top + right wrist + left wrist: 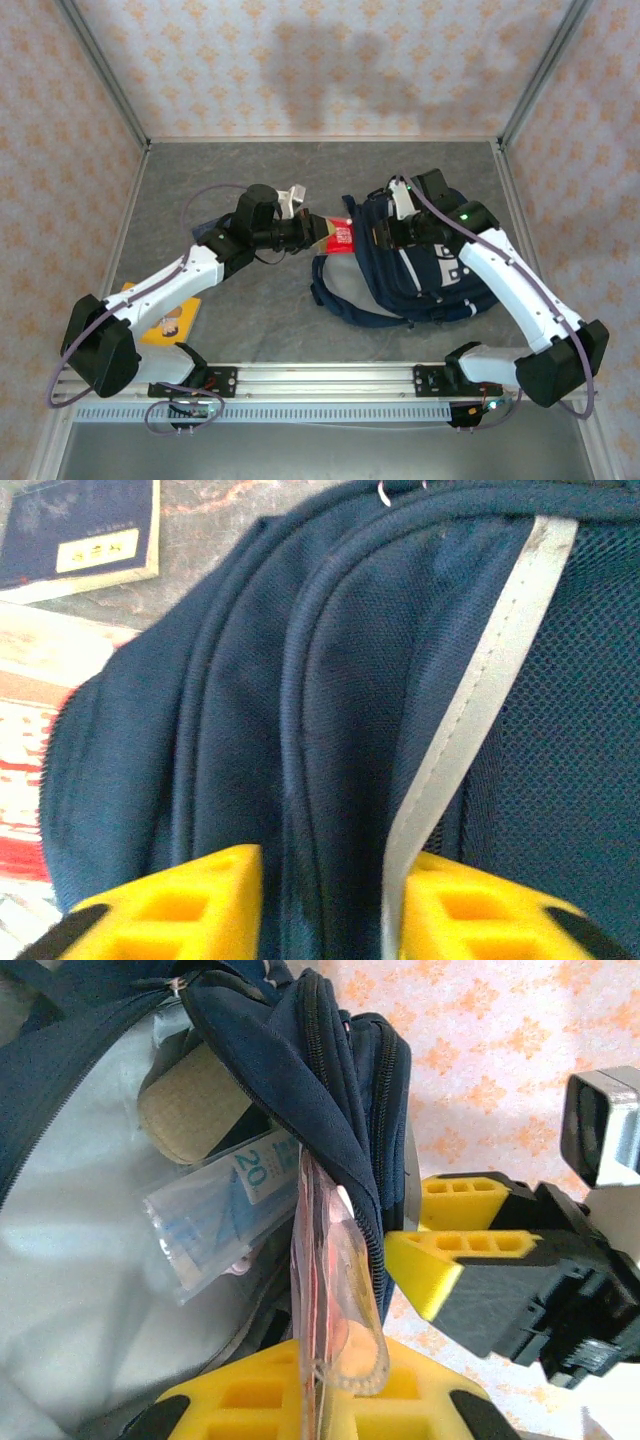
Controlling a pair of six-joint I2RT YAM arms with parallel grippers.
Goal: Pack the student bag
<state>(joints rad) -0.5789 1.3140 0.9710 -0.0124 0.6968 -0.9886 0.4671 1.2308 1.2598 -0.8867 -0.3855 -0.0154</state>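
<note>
The student bag (425, 280), navy with white stripes, lies right of the table's middle with its mouth facing left. My left gripper (318, 232) is shut on a clear plastic packet with red contents (335, 1280), its far end at the bag's zip edge (330, 1070). Inside the bag lie a beige roll (190, 1105) and a clear pack with blue print (225, 1210). My right gripper (330, 900) is at the bag's top rim (250, 680); its jaws stand apart with a fold of navy fabric and a grey strip (470, 730) between them. Its yellow fingers (440, 1265) show beside the opening.
A yellow booklet (170, 318) lies at the near left beside the left arm. A dark blue book (80, 530) lies on the table left of the bag. The metal rail (320, 378) runs along the near edge, and patterned walls close in the table.
</note>
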